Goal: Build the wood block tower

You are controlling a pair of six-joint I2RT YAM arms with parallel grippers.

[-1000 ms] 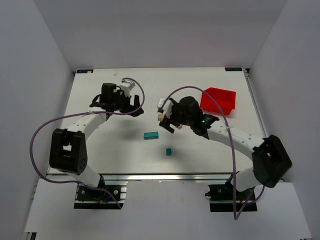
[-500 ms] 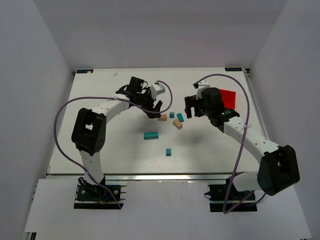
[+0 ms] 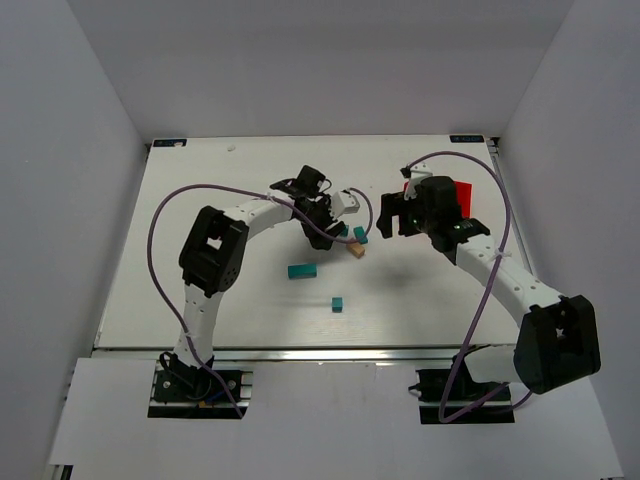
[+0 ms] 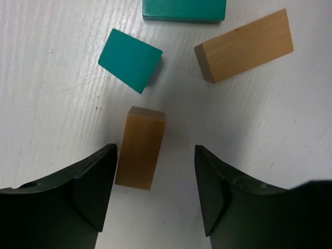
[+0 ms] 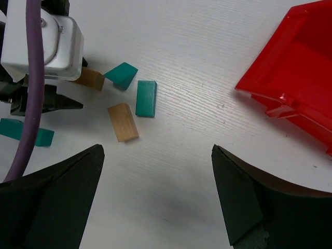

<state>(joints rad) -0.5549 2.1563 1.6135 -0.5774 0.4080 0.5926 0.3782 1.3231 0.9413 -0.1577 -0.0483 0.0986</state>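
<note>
Block of tan wood [image 4: 140, 148], flat on worktop [image 4: 259, 135] beside loose teal blocks [image 4: 129, 59], no tower yet: lies within the released left tool [image 4: 155, 161], long axis across its closing line, off-centre toward one finger; right tool [image 5: 155, 150], released and empty, farther off.

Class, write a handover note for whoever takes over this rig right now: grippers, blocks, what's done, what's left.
Left gripper: open, straddling a tan block lying flat, not clamped.
Right gripper: open, empty, near the red bin.
Blocks: a second tan block, an angled teal block and a teal bar lie close by. A long teal block and a small teal cube lie apart from them.
Done: nothing stacked.
Left: all the stacking.
</note>
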